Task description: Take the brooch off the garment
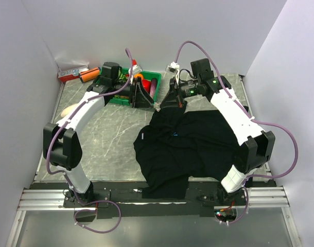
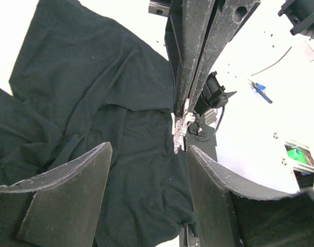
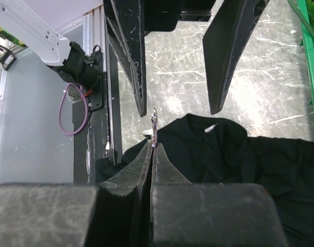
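Note:
The brooch, a tiny sparkly pin, sticks up from the tips of my right gripper, which is shut on it. It hangs just above the far edge of the black garment; I cannot tell whether it is still pinned to the fabric. In the left wrist view the brooch dangles from the right gripper's closed fingers, just ahead of my open left gripper, whose jaws hold nothing. From above, both grippers meet at the brooch by the garment's far left corner.
A green tray of vegetables stands just behind the left gripper. Orange and red items lie at the back left, a pale round object at the left edge. A white label shows on the shirt.

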Tool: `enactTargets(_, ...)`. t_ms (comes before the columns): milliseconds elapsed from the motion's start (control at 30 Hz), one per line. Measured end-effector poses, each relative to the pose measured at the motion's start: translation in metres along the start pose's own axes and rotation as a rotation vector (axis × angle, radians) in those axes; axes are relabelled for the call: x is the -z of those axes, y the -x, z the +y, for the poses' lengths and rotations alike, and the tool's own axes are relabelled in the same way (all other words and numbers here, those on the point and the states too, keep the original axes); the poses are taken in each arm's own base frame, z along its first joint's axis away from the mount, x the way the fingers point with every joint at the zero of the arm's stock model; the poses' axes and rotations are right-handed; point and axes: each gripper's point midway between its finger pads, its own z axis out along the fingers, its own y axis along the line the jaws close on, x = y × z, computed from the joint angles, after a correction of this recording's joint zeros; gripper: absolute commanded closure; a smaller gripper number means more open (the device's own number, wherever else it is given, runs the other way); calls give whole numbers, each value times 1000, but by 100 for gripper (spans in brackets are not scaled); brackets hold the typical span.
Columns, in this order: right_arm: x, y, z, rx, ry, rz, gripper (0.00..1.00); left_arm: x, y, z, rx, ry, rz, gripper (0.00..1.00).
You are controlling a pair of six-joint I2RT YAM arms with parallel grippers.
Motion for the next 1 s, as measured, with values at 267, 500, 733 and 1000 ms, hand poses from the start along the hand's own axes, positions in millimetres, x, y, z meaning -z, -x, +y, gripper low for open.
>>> enactTargets(267,1,4,0,-2,-3,-6,100,-6,2,-1,3,-25,8,53)
enactTargets(500,1,3,-4,-16,-12,-7,100,-9,3,-4,10,-52,16,65)
enactTargets(733,0,1,-10,-36,-32,0,100,-13,1,1,22,-62,23,64)
enactTargets(1000,0,2,-14,-38,-45,-2,100,-17,1,-3,20,-83,28,97)
